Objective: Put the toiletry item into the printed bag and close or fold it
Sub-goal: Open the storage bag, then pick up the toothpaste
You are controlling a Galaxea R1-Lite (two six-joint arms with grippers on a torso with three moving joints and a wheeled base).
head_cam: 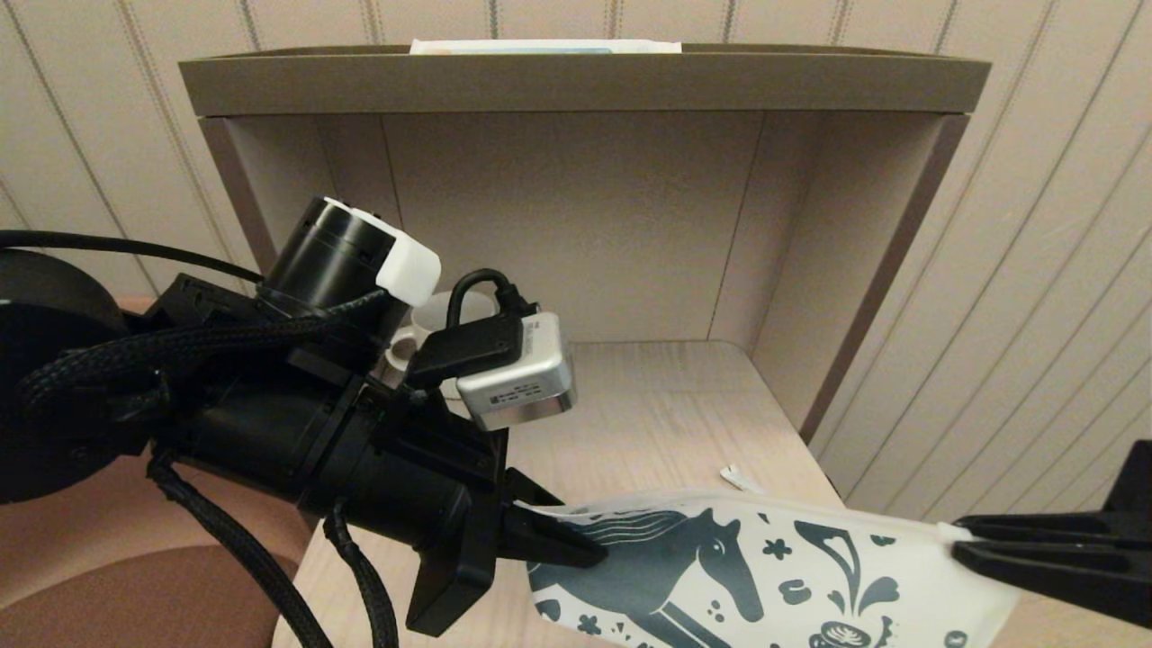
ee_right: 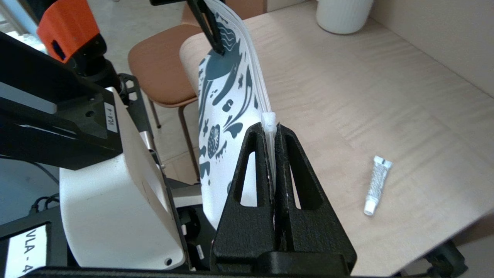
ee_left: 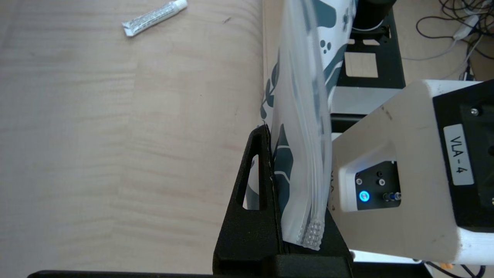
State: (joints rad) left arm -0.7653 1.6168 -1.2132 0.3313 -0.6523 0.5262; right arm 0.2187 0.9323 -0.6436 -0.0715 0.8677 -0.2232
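The printed bag point(head_cam: 765, 576), white with a dark teal horse, hangs stretched between my two grippers above the table's front edge. My left gripper point(head_cam: 580, 544) is shut on the bag's left end point(ee_left: 305, 116). At the other end my right gripper point(head_cam: 961, 543) is shut on the zip edge, right by the white slider point(ee_right: 269, 119). The toiletry item point(ee_right: 377, 185), a small white tube, lies loose on the table beyond the bag. It also shows in the left wrist view point(ee_left: 154, 17); from the head only its tip point(head_cam: 733, 475) peeks over the bag's top edge.
A white ribbed mug point(ee_right: 343, 15) stands at the back of the wooden table point(head_cam: 666, 405), inside a brown shelf alcove point(head_cam: 576, 81). A brown chair point(ee_right: 162, 73) sits to the left of the table. The robot's white base point(ee_right: 115, 200) is below the bag.
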